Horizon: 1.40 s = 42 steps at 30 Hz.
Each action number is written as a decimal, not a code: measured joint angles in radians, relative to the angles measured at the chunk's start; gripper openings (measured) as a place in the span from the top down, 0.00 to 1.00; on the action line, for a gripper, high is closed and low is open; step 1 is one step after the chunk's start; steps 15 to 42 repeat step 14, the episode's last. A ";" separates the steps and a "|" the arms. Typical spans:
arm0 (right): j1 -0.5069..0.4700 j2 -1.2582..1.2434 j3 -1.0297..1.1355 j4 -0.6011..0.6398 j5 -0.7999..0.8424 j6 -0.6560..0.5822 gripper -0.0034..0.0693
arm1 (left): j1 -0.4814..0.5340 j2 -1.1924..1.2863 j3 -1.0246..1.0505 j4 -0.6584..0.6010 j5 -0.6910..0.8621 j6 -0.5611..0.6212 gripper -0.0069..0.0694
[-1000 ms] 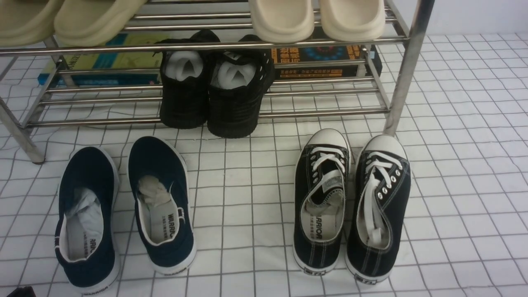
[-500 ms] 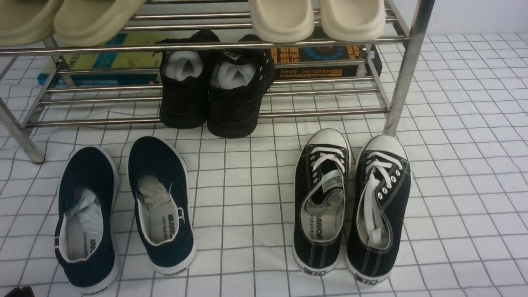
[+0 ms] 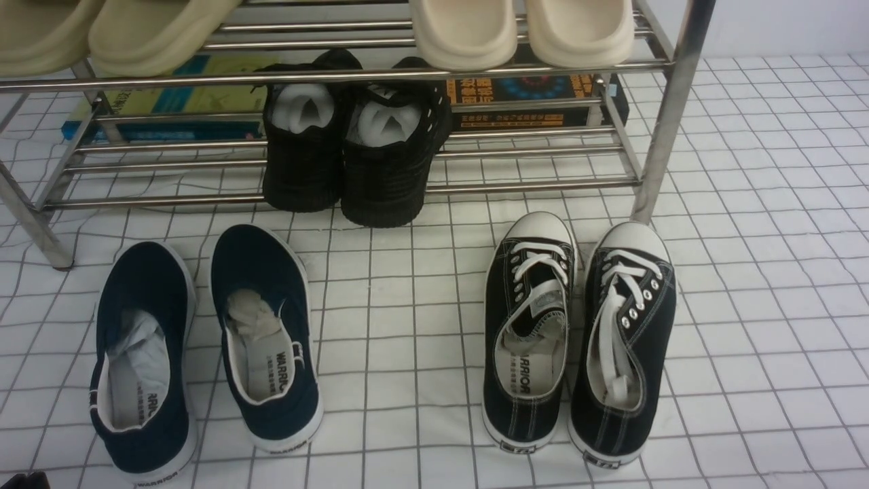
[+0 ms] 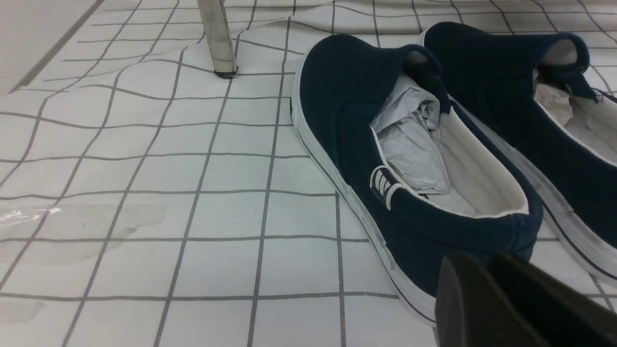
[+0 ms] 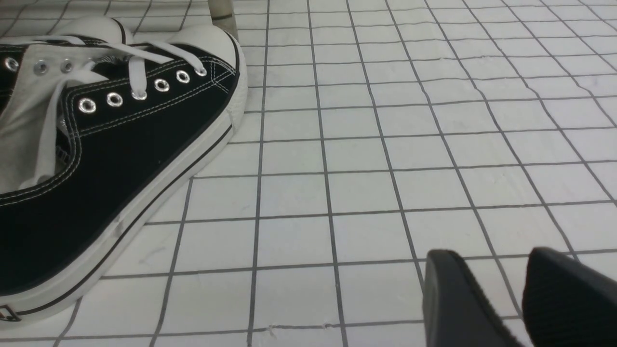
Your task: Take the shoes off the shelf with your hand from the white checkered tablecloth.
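The navy slip-on shoes stand side by side on the white checkered tablecloth point(image 3: 407, 305) in front of the shelf point(image 3: 339, 73), one at the left point(image 3: 142, 353) and one beside it point(image 3: 265, 326). In the left wrist view the nearer shoe point(image 4: 347, 125) shows grey paper stuffing, and its mate point(image 4: 491, 86) lies beyond it. My left gripper point(image 4: 482, 262) is shut and empty, just behind the nearer shoe's heel; only a dark tip of it point(image 3: 24, 481) shows in the front view's lower left corner. My right gripper point(image 5: 491, 258) is open and empty over bare cloth.
Black lace-up sneakers point(image 3: 577, 339) with white toe caps stand at the right front, also in the right wrist view point(image 5: 120, 144). All-black shoes point(image 3: 353, 142) sit on the shelf's lower tier, beige slippers point(image 3: 523, 30) on the upper. Boxes point(image 3: 529, 95) lie behind. A shelf leg point(image 4: 218, 38) stands near the navy shoes.
The dark tip of my left gripper in the front view's lower left corner has drawn back slightly toward the corner. The shoes have not moved.
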 joint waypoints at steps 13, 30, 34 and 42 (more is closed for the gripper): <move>0.000 0.000 0.000 0.000 0.000 0.001 0.62 | 0.000 0.000 0.000 0.001 0.000 0.000 0.77; 0.000 0.000 0.000 0.000 0.000 0.001 0.62 | 0.000 0.000 0.000 0.001 0.000 0.000 0.77; 0.000 0.000 0.000 0.000 0.000 0.001 0.62 | 0.000 0.000 0.000 0.001 0.000 0.000 0.77; 0.000 0.000 0.000 0.000 0.000 0.001 0.62 | 0.000 0.000 0.000 0.001 0.000 0.000 0.77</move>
